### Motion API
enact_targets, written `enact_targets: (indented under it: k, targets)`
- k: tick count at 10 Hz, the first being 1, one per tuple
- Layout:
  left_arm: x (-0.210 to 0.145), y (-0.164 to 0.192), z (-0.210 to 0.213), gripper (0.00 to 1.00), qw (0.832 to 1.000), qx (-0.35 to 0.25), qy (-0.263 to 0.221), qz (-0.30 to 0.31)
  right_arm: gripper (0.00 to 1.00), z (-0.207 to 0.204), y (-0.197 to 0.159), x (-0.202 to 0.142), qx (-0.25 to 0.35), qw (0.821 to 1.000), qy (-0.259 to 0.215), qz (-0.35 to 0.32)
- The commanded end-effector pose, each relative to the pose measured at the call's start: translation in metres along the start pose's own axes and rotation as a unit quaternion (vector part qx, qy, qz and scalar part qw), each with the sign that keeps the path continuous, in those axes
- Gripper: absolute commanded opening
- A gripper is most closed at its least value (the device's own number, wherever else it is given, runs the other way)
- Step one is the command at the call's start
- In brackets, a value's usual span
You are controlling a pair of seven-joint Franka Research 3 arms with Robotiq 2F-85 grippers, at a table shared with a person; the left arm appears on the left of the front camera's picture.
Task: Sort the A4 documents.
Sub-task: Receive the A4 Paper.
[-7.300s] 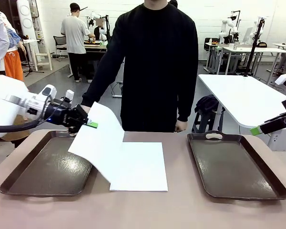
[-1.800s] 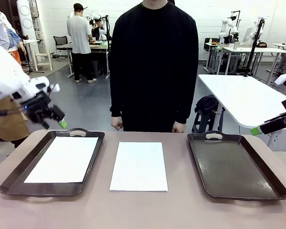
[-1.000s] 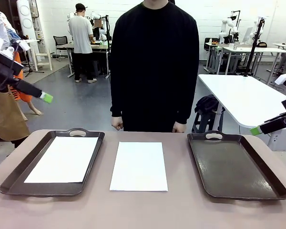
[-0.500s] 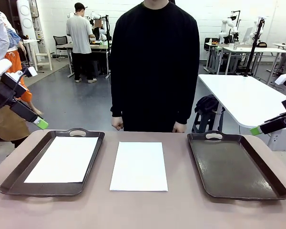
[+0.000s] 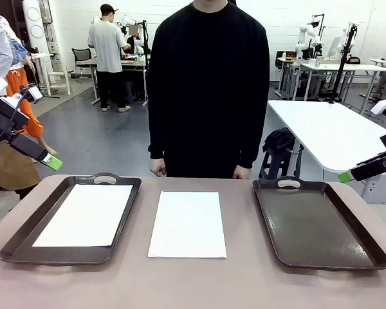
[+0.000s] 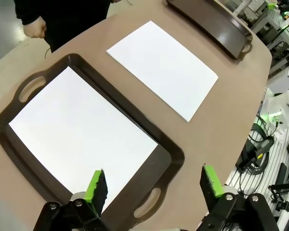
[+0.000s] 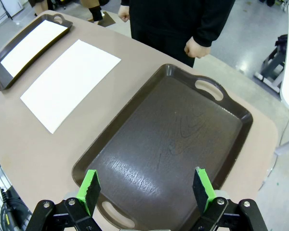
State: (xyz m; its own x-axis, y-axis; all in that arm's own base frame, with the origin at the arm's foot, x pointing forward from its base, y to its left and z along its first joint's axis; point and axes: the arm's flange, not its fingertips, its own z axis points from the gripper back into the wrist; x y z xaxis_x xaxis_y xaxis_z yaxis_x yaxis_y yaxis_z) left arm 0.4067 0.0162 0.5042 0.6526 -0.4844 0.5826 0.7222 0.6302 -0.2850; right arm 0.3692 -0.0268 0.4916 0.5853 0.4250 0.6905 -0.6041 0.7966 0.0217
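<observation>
One A4 document lies flat inside the left dark brown tray. A second white sheet lies on the bare table between the trays. My left gripper hangs open off the table's left far corner, above and behind the left tray. From the left wrist, the trayed sheet and the loose sheet lie below the open left gripper. My right gripper stays open at the right edge, and in its own view the right gripper hovers over the right tray, with the loose sheet beyond.
The right tray holds nothing. A person in a black top stands at the far side of the table, hands down at the sides. A white table stands behind on the right.
The left gripper, which earlier carried a sheet over to the left tray and left it there, has pulled back to the left and risen a little. The right arm is still.
</observation>
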Motion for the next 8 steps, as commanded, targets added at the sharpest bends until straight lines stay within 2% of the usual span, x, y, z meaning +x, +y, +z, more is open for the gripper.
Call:
enact_targets:
  k: [1, 8]
  targets:
    - [-0.0035, -0.0052, -0.0024, 1.0, 1.0, 0.002, -0.005, 0.006, 1.0, -0.0008, 0.0, -0.0006, 0.005, 1.0, -0.002, -0.002]
    - [-0.0007, -0.0018, -0.0019, 1.0, 1.0, -0.002, -0.001, 0.001, 1.0, -0.0008, 0.0, -0.0006, 0.005, 1.0, -0.002, -0.002]
